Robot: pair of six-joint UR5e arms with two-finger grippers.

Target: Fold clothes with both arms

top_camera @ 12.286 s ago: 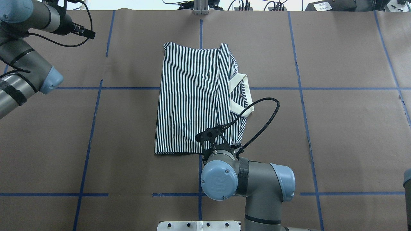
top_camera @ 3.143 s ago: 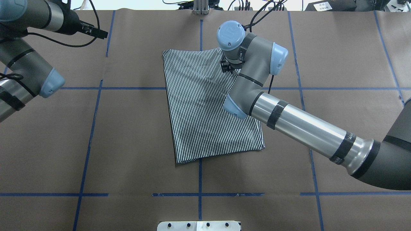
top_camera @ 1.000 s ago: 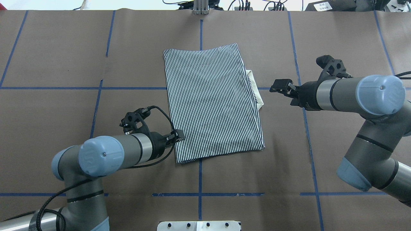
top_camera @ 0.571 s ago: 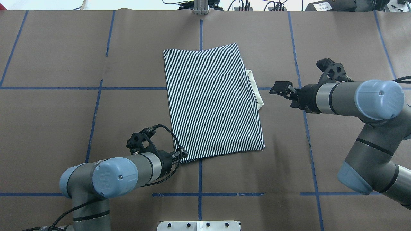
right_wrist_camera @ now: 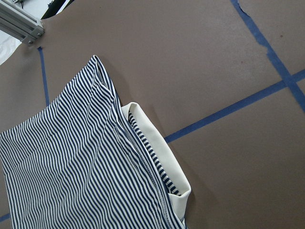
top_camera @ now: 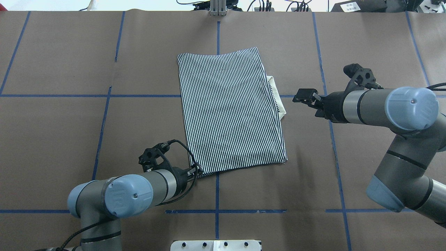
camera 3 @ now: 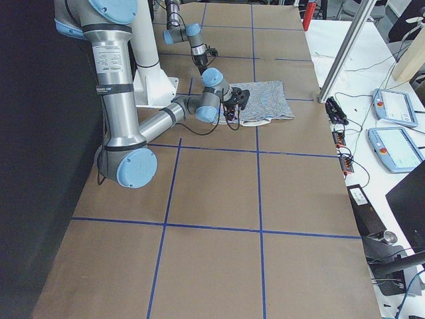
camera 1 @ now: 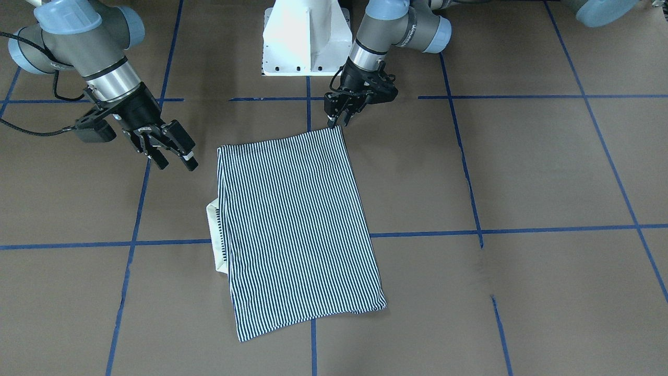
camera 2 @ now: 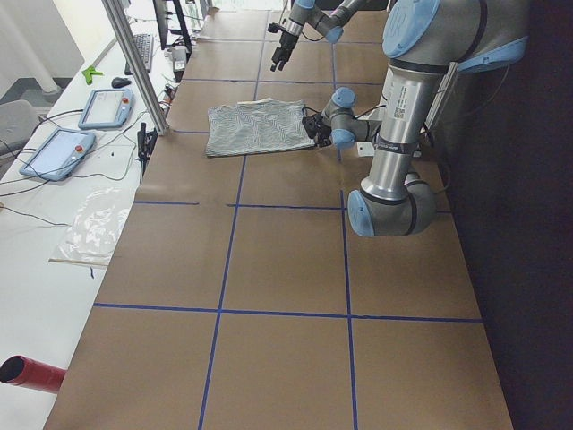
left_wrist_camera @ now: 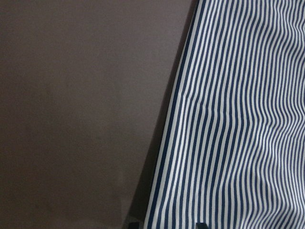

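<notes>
The left gripper sits at the near left corner of the folded striped shirt, jaws apart around its edge. The shirt lies flat mid-table, its cream collar poking out right. Farther right, the right gripper hovers released, apart from the collar.

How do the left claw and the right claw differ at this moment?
The left claw sits at the shirt's robot-side corner; the right claw hangs clear of it, on the collar side. The right claw is open and empty; the left claw is part open, not yet closed on the cloth. Both are black and two-fingered.
</notes>
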